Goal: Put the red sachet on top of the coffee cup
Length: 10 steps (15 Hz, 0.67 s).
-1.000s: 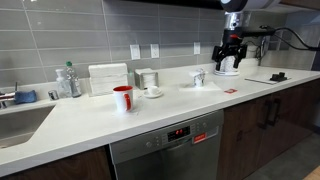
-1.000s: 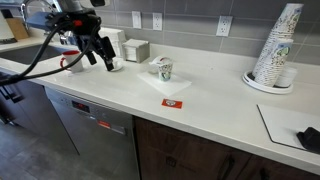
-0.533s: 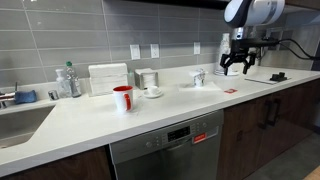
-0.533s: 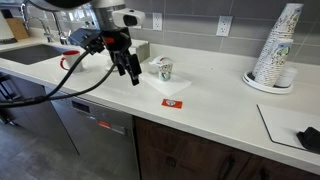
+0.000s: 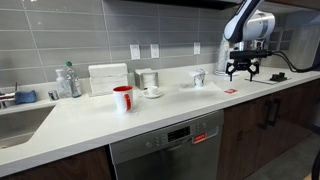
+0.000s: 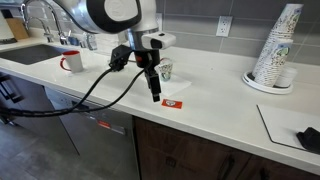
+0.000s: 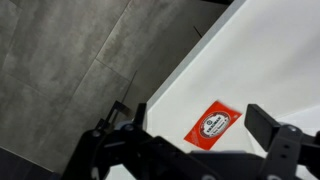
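Red sachet (image 6: 174, 101): one, flat on the white surface (image 6: 215, 110), near its front edge, printed side up. Touching nothing.
Hand (image 5: 243, 74): above the sachet and clear of it, fingers pointing down and spread wide, holding nothing. In the wrist view the sachet lies between the two fingers (image 7: 112, 142).
Coffee cup (image 5: 199, 77): small, whitish, upright, further back from the front edge than the sachet and apart from it.
Red mug (image 5: 122, 98): upright, well along the surface toward the sink end.
White cup on saucer (image 5: 152, 91): just behind the red mug.
Stack of paper cups (image 6: 277, 50): by the back wall, well apart from the sachet.
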Tool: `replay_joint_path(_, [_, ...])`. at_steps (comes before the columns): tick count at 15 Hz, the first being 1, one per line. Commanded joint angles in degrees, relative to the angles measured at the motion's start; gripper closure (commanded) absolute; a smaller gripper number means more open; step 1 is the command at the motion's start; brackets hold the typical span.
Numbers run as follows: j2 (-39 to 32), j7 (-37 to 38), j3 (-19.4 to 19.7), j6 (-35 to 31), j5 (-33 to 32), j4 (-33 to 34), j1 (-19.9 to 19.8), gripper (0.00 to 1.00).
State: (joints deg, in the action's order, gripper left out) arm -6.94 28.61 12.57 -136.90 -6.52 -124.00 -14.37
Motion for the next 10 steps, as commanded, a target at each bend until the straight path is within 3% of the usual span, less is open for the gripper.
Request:
replay_joint_path(1, [-0.97,0.21,1.3,0.13,0.27,0.92,1.11,0.0])
replay_joint_path(6, [-0.73,0.14,1.27,0.14,0.25,1.0,1.28,0.0])
replay_joint_path(10, [-6.85,15.34,2.25,0.61,-0.77,6.85,2.82,0.0])
